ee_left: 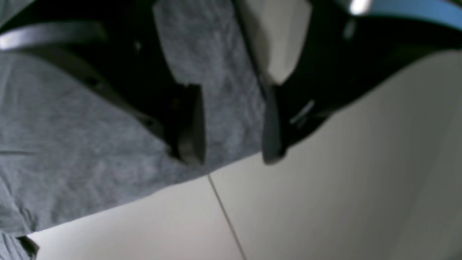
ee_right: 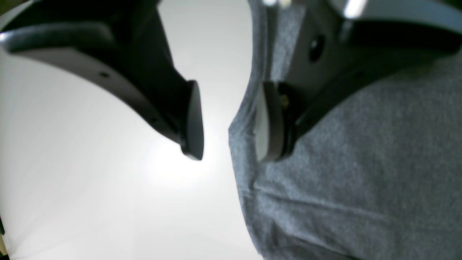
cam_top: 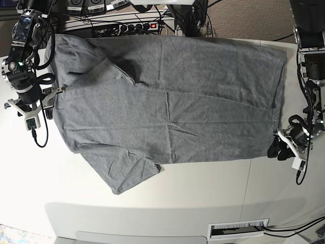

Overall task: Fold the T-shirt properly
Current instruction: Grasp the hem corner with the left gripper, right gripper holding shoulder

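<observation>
Nearest the base camera: bare white worktop point(cam_top: 167, 198) with a barcode label point(cam_top: 238, 230) at its front edge. Just beyond that, one short sleeve point(cam_top: 127, 170) of the T-shirt point(cam_top: 172, 107) pointing toward the camera, lying flat. Further in, the heather-grey T-shirt spread sideways across the worktop, collar end toward the base view's left, hem toward its right, with shallow creases running along the body. At the far edge, the second sleeve point(cam_top: 76, 53) and that side of the shirt folded in over the body, with a power strip point(cam_top: 134, 25) and tangled cables behind it.

At the hem corner, on the base view's right: left hand point(ee_left: 232, 159) low at the cloth's edge. Seen from the left wrist camera: jaws apart, grey cloth lying in the gap between them, one finger point(ee_left: 189, 126) over the cloth and the other at its border above bare worktop. No pinch on the cloth; clear space on both sides of the pads. A thin seam line in the worktop just below the hem.

At the collar side, on the base view's left: right hand point(ee_right: 229, 151) beside the T-shirt's shoulder area. Seen from the right wrist camera: jaws apart, one finger point(ee_right: 193, 122) over bare white worktop, the other pad point(ee_right: 269, 122) over the cloth's folded edge, seemingly against it; contact hard to confirm. A stitched seam running across the cloth below that pad. Nothing clamped in either hand.
</observation>
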Robot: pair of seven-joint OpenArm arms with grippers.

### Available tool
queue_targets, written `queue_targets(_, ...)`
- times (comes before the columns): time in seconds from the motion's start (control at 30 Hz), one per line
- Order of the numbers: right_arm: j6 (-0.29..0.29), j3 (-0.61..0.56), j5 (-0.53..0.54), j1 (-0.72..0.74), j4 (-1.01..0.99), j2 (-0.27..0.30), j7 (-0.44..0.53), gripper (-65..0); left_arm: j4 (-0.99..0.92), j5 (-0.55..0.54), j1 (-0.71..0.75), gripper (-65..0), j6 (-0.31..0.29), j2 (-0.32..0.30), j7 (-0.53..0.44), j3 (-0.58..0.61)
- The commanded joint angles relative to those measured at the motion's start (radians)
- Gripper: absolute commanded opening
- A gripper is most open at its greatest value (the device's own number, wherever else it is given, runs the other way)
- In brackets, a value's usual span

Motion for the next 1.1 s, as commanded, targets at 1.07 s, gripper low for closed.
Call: queue_targets(1.07, -0.007, 0.010, 0.037, 0.011, 0.014, 0.020, 0.003, -39.9, -0.063, 0.320, -0.029, -36.6, 0.315, 0.088, -0.195, -0.007)
